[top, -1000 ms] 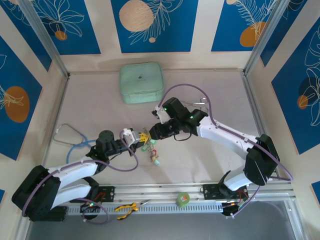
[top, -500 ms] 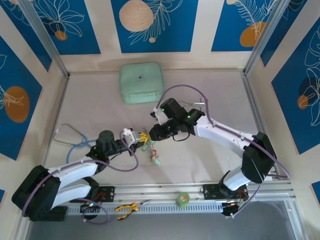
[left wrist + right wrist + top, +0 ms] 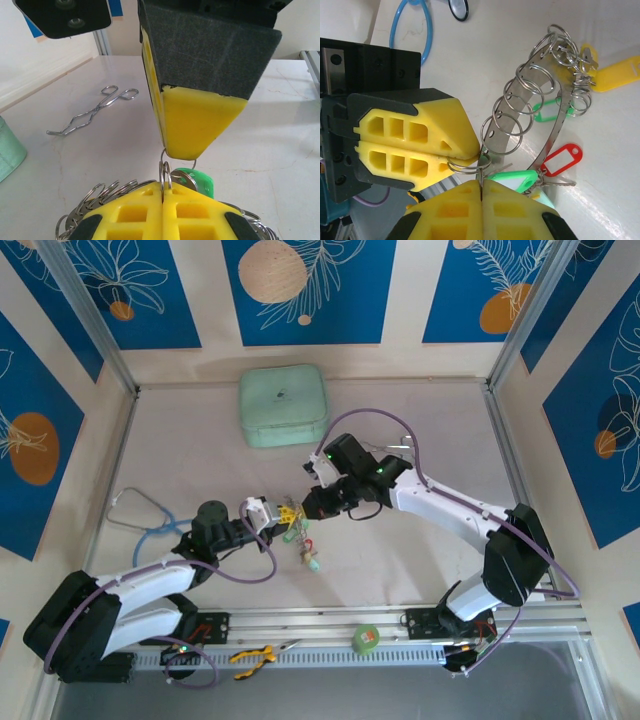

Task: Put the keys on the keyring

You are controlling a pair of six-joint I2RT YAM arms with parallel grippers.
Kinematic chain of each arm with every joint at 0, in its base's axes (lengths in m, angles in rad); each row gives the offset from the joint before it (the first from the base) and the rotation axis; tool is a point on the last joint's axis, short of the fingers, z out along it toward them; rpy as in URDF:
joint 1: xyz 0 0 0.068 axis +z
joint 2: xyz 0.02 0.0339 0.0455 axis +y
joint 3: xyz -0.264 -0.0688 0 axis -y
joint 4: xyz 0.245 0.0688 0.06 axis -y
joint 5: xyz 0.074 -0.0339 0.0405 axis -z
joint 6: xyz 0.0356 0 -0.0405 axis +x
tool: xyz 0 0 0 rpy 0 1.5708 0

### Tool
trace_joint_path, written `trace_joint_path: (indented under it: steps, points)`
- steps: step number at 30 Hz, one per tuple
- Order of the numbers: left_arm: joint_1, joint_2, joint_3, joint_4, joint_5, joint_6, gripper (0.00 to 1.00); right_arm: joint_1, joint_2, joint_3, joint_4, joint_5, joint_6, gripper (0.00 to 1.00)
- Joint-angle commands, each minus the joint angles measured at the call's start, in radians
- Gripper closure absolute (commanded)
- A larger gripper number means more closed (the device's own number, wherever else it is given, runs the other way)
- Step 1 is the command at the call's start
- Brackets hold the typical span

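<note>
The left gripper (image 3: 283, 512) and the right gripper (image 3: 303, 508) are found tip to tip over the middle of the table (image 3: 200, 460), slightly towards its near side. The left jaws are seen pressed together and clamped on a small split ring (image 3: 164, 172). The right jaws are likewise closed, with a second split ring (image 3: 483, 160), linked to the first, pinched between their tips. The keyring (image 3: 559, 117), a flat metal band hung with many such rings, is observed just beside both grippers; whether it rests on the table cannot be told. The keys (image 3: 512, 181), with green, red and yellow tags, are noted hanging from it beneath and near of the fingertips. Forceps (image 3: 95, 116) are recorded lying well apart on the far right. A stethoscope (image 3: 140, 515) lies at the left and a pale green case (image 3: 283, 405) at the far side.
</note>
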Motion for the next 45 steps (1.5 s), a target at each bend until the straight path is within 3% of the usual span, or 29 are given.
trace_joint_path:
  steps: [1,6,12,17,21,24,30,39,45]
  points:
    - [-0.004,-0.016,-0.01,0.045,0.012,0.007,1.0,-0.024,0.024,-0.032,0.036,-0.068,0.018,0.96]
    - [-0.004,-0.011,-0.01,0.053,0.013,0.004,1.0,-0.033,0.048,-0.043,0.054,-0.105,0.018,0.91]
    - [-0.005,-0.006,-0.01,0.062,0.013,0.003,1.0,-0.039,0.051,-0.035,0.043,-0.113,-0.001,0.75]
    - [-0.004,0.001,-0.013,0.075,0.016,-0.005,1.0,-0.061,-0.017,-0.065,0.081,-0.077,-0.117,0.66]
    - [-0.004,0.019,-0.018,0.113,0.02,-0.017,1.0,-0.063,-0.131,-0.206,0.319,-0.032,-0.355,0.64]
    - [-0.005,0.026,-0.018,0.129,0.024,-0.029,1.0,-0.058,-0.192,-0.306,0.507,-0.065,-0.508,0.63]
    - [-0.004,0.042,-0.026,0.167,0.036,-0.045,1.0,-0.025,-0.213,-0.357,0.562,-0.085,-0.818,0.62]
    - [-0.005,0.053,-0.023,0.178,0.052,-0.058,1.0,-0.078,-0.111,-0.296,0.514,-0.262,-0.892,0.65]
    - [-0.005,0.052,-0.023,0.18,0.062,-0.059,1.0,-0.085,-0.069,-0.285,0.509,-0.301,-0.904,0.65]
